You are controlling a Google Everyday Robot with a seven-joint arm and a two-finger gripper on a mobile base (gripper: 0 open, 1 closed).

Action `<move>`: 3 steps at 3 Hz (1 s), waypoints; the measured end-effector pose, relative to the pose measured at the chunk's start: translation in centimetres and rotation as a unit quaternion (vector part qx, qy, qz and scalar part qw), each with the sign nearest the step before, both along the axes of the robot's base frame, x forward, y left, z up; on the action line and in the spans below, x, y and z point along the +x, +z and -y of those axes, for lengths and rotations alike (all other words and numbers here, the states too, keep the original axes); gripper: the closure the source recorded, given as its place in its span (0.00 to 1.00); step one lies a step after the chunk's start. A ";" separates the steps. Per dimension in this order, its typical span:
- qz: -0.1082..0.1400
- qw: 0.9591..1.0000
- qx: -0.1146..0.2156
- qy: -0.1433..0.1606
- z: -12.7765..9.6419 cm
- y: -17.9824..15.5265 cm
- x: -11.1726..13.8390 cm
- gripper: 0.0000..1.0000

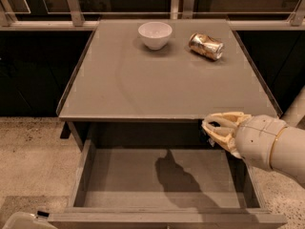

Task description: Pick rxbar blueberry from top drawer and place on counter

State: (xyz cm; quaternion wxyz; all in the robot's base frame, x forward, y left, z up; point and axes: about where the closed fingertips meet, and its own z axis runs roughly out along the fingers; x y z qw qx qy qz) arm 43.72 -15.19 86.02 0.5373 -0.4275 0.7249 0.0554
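My gripper [215,129] hangs at the counter's front edge on the right, above the back right part of the open top drawer [119,185]. Its pale fingers are drawn together, and a small dark piece, the rxbar blueberry [210,140], shows just under them; most of it is hidden. The drawer's bottom is bare apart from my arm's shadow. The grey-tan counter [162,85] lies just behind and level with the gripper.
A white bowl [155,34] and a gold-and-white can [206,46] lying on its side sit at the back of the counter. A metal railing [74,6] runs behind it. A white object [21,221] shows at the bottom left on the speckled floor.
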 end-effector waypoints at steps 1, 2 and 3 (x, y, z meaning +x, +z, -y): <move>0.026 1.000 -0.009 -0.001 -0.2 2.2 0.1 1.00; 0.049 0.999 -0.019 0.007 -0.7 4.9 1.7 1.00; 0.070 0.997 -0.035 0.012 -1.8 7.4 4.2 1.00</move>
